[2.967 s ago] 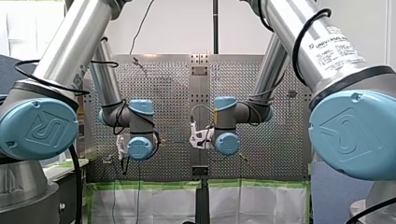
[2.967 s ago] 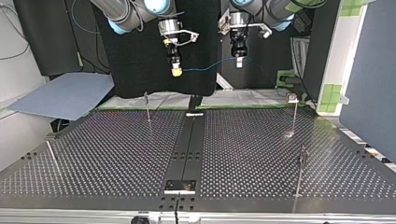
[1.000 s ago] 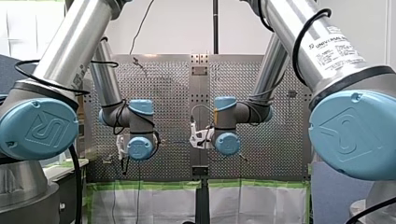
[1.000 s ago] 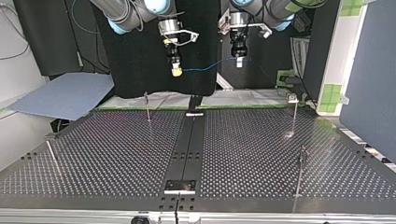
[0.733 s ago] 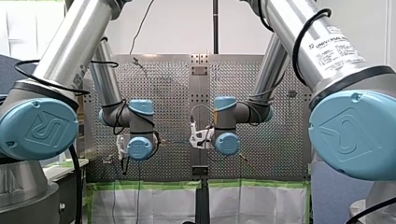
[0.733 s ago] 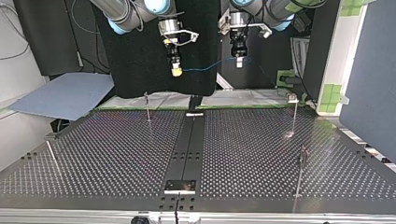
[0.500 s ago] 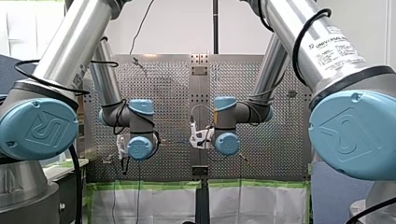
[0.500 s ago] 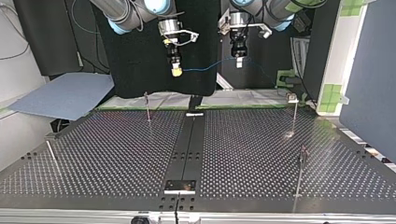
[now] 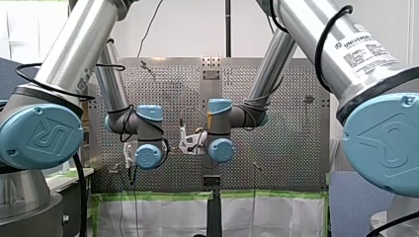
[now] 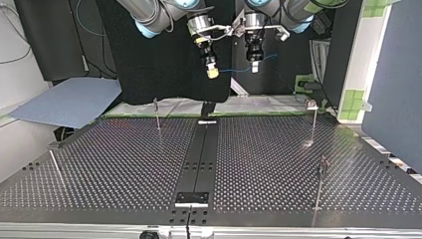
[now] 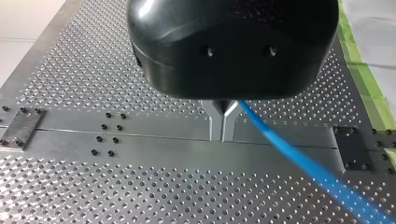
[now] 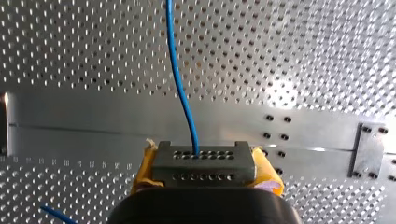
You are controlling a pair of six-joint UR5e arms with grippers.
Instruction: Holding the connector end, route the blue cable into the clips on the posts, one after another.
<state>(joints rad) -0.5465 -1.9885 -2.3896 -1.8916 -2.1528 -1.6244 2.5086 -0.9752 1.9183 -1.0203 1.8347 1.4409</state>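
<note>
Two arms hang over the desk [image 9: 276, 98] in the front view, grippers too small to read there. Top view: my right gripper [image 10: 212, 73] and my left gripper [image 10: 254, 67] sit high by the desk's arm-side edge, the blue cable [image 10: 238, 69] strung between them, well clear of the posts [image 10: 157, 113]. Left wrist view: metal fingers [image 11: 215, 123] pinched narrow on the blue cable. Right wrist view: yellow pads [image 12: 268, 170] clamp the grey connector [image 12: 203, 162].

perforated metal table [image 10: 124, 169], centre strip [image 10: 199, 159], thin posts [image 10: 157, 115] upright on it
</note>
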